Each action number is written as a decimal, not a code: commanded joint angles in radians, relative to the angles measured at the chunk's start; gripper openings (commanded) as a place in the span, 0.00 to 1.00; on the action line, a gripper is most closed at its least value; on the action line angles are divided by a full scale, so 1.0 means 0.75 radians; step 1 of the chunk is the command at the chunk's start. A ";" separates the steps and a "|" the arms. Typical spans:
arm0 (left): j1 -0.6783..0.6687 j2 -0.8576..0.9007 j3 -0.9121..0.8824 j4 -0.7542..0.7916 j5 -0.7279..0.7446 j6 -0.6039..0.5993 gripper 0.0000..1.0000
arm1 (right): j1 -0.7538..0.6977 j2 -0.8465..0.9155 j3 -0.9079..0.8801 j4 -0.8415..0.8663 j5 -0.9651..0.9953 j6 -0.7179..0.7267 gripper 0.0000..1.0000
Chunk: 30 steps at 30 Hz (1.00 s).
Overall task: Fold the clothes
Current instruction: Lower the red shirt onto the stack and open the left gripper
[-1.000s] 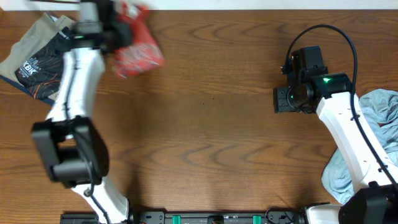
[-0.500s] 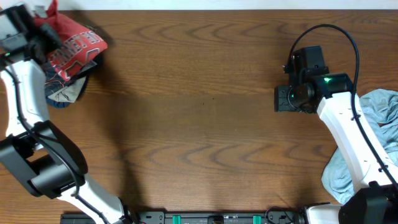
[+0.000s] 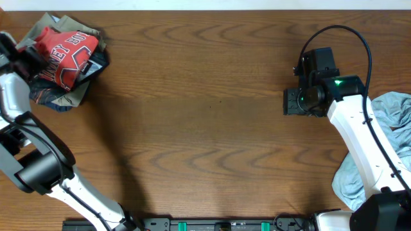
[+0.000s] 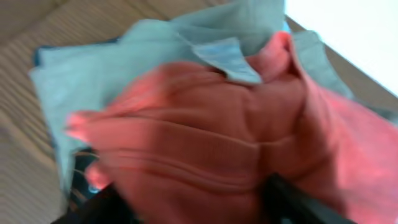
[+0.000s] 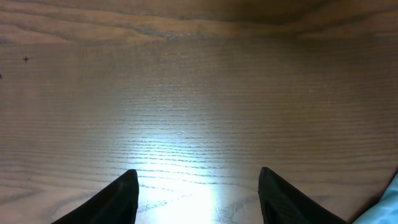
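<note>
The coral-red T-shirt (image 3: 64, 54) lies bunched on a pile of other garments at the table's back left corner, its pale lettering facing up. My left gripper (image 3: 29, 61) sits at the shirt's left edge. In the left wrist view its jaws stand wide apart, and red cloth (image 4: 205, 143) bulges between the two dark fingers (image 4: 289, 199) of the left gripper (image 4: 193, 196), which is open. A pale blue-grey garment (image 3: 392, 141) lies crumpled at the right edge. My right gripper (image 3: 290, 101) (image 5: 198, 180) hangs open over bare wood, nothing between its fingers.
Under the red shirt lie an olive garment (image 3: 48, 22) and a dark printed one (image 3: 54, 99); pale cloth (image 4: 124, 62) shows beneath the red in the left wrist view. The wooden table (image 3: 205, 128) runs between the two arms. A corner of blue cloth (image 5: 388, 208) shows by the right fingers.
The left arm swung left with the red shirt and set it on the back-left pile, and its jaws have come apart. The right arm has not moved.
</note>
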 commanded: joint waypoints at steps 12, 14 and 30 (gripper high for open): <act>0.115 -0.167 0.082 0.327 0.518 -0.234 0.79 | -0.014 -0.028 0.012 -0.009 0.013 0.022 0.61; 0.104 -0.162 0.080 0.311 0.609 -0.281 0.79 | -0.014 -0.028 0.012 -0.009 0.013 0.022 0.61; 0.065 0.158 0.054 0.119 0.435 -0.314 0.80 | -0.013 -0.028 0.012 -0.130 0.010 0.023 0.77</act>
